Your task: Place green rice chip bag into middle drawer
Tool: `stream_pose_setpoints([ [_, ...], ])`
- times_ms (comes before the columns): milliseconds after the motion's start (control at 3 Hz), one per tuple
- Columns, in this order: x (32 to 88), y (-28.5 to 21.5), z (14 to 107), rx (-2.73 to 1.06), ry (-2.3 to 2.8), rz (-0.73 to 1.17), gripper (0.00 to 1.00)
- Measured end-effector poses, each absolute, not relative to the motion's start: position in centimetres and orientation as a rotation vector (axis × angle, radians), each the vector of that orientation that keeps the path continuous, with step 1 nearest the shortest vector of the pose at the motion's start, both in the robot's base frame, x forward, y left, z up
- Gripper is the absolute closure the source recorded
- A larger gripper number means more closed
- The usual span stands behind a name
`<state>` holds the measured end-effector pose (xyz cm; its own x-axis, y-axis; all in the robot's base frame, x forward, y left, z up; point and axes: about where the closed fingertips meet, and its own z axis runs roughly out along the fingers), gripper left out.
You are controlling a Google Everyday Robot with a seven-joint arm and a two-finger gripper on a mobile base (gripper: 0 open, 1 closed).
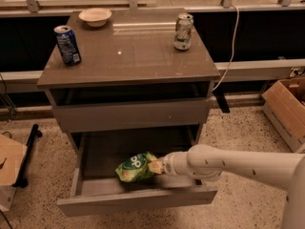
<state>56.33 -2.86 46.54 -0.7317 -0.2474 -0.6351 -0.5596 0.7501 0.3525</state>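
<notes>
The green rice chip bag point(134, 167) is bright green with white lettering and hangs inside the open drawer point(136, 200), the lowest drawer of the grey cabinet, pulled out toward me. My gripper point(157, 166) reaches in from the right on a white arm and is shut on the bag's right end. The bag sits low over the drawer floor, near its front middle.
On the cabinet top point(128, 56) stand a blue soda can point(67, 44) at the left, a white bowl point(95, 16) at the back and a green-and-white soda can point(183, 31) at the right. The upper drawer front point(131, 115) is closed. A cardboard box point(286, 109) stands at the right.
</notes>
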Motion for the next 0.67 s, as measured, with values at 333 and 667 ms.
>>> stream_pose_setpoints([
  [333,56.34,-3.15,45.65,-0.597,2.39,0.725,0.84],
  [667,56.31,-3.02,45.54,-0.599,2.391,0.727,0.6],
])
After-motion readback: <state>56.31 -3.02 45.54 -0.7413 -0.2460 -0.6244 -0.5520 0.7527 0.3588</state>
